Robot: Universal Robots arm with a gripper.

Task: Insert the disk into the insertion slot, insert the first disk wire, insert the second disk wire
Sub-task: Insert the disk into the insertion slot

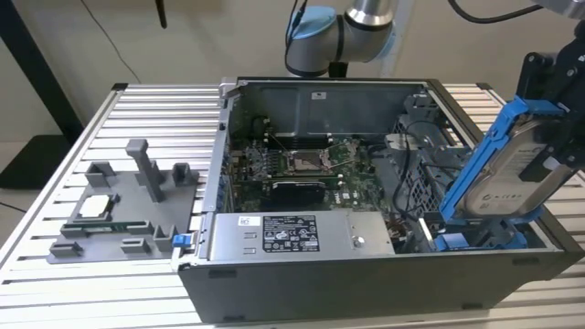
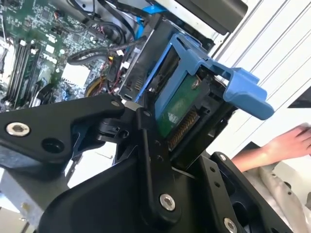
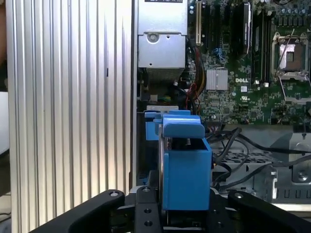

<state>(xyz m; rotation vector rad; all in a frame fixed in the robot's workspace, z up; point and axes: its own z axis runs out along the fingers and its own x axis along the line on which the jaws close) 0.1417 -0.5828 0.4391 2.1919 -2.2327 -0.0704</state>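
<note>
We see a big silver bench [image 1: 146,110] made of long metal strips. On it lies an open computer box [image 1: 366,288], and we can look right inside. Behind the box, at the back of the bench, stands the robot arm [image 1: 338,31], grey with blue caps.

Inside the box, along the near wall, sits a grey power box [image 1: 292,236] with a label. Behind it lies the green board [image 1: 302,171] with a square silver socket in its middle. On the bench, at the exterior view's left of the computer box, lies a grey holder [image 1: 128,212] with small parts on it.

The disk [image 1: 507,164] is up in the air at the exterior view's right end of the computer box. It is silver-grey with a white label and sits in a bright blue frame. It is tilted: its low end is down by the blue rails, and its top leans out over the edge. We cannot tell if the low end touches the rails.

The slot [image 1: 422,188] is the bay with the blue rails, just under the disk's low end. Black wires [image 3: 243,145] lie over the grey metal beside it.

The black fingers [image 3: 146,208] squeeze the disk's blue frame from both sides.

In the second wrist view, a person's hand [image 2: 291,143] rests beyond the bench edge.
</note>
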